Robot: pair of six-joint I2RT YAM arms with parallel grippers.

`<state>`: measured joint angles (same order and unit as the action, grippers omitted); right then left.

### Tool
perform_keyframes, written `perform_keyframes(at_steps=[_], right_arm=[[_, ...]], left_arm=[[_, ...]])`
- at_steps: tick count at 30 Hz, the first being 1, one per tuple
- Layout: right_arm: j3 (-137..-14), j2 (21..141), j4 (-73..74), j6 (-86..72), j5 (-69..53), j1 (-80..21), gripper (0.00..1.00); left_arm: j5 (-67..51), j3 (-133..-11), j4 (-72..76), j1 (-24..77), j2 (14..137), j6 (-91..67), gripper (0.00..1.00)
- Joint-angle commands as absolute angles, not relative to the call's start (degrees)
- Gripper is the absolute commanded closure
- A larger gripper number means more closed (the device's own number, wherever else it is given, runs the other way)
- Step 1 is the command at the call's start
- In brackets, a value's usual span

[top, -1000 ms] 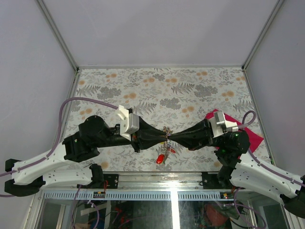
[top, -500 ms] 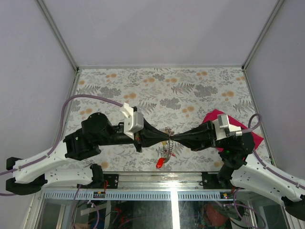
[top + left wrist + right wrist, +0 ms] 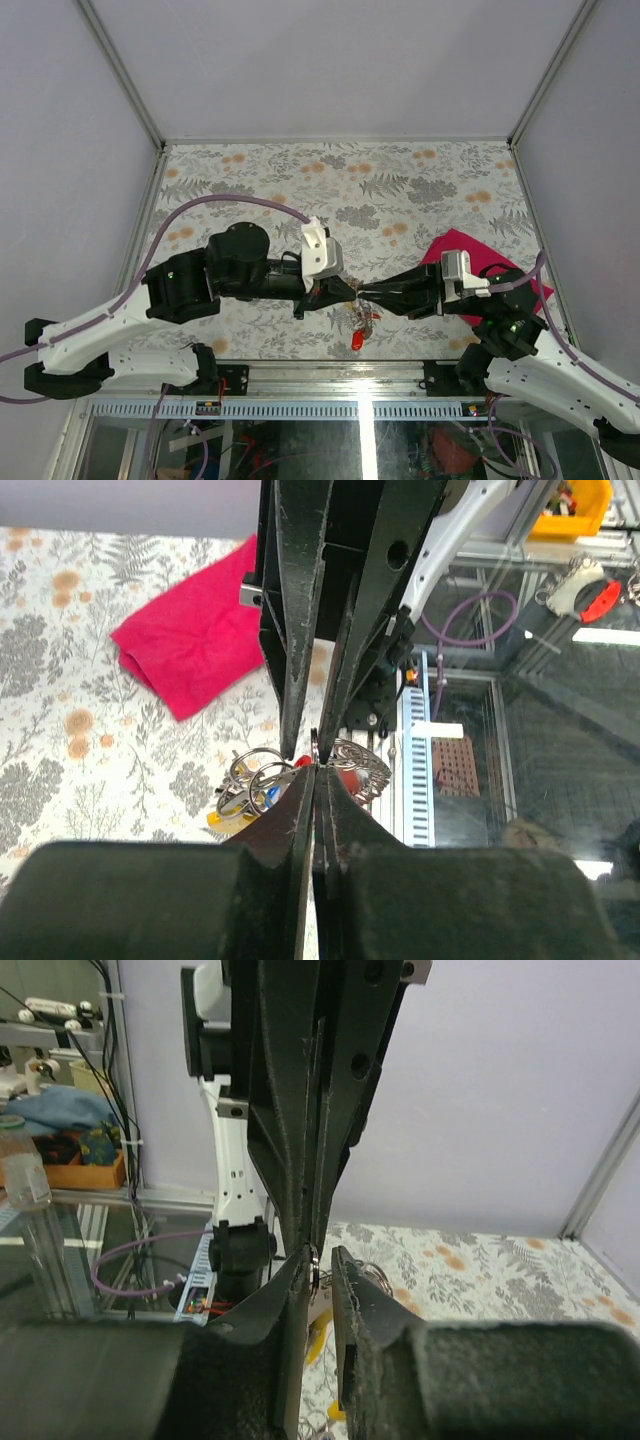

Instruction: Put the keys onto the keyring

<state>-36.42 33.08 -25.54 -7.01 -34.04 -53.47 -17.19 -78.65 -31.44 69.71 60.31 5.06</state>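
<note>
The keyring (image 3: 315,748) stands edge-on between my two grippers, which meet tip to tip above the near middle of the table. My left gripper (image 3: 316,768) is shut on the keyring's edge; in the top view the left gripper (image 3: 348,291) comes in from the left. My right gripper (image 3: 320,1255) has a narrow gap between its jaws, and the keyring (image 3: 314,1257) lies against its left finger. A bunch of silvery rings (image 3: 255,780) with keys hangs below, with a red key (image 3: 358,339), a yellow key (image 3: 222,818) and a bit of blue showing.
A magenta cloth (image 3: 462,240) lies on the floral table at the right, beside and partly under the right arm; it also shows in the left wrist view (image 3: 190,645). The table's metal front rail (image 3: 360,375) runs just below the hanging keys.
The left arm has reached further right and the right gripper has turned. The meeting point has stayed almost in place, and the hanging keys have swung slightly right.
</note>
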Motion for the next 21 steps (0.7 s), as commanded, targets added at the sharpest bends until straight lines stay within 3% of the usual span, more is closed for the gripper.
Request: perform_keyframes(at_steps=[1, 16, 21], right_arm=[[-40.59, 32.99, -18.58, -1.89, -33.88, -53.58, 0.79], [-43.05, 35.16, -11.45, -0.15, -38.51, -53.58, 0.8], [-43.64, 36.06, -10.9, -0.34, -40.75, -53.54, 0.97]], left_arm=[[-17.51, -84.11, -37.65, 69.95, 62.02, 8.54, 1.0], [-16.36, -93.71, -50.62, 69.96, 69.2, 12.83, 1.0], [-15.87, -94.63, -51.58, 69.9, 70.04, 13.08, 1.0]])
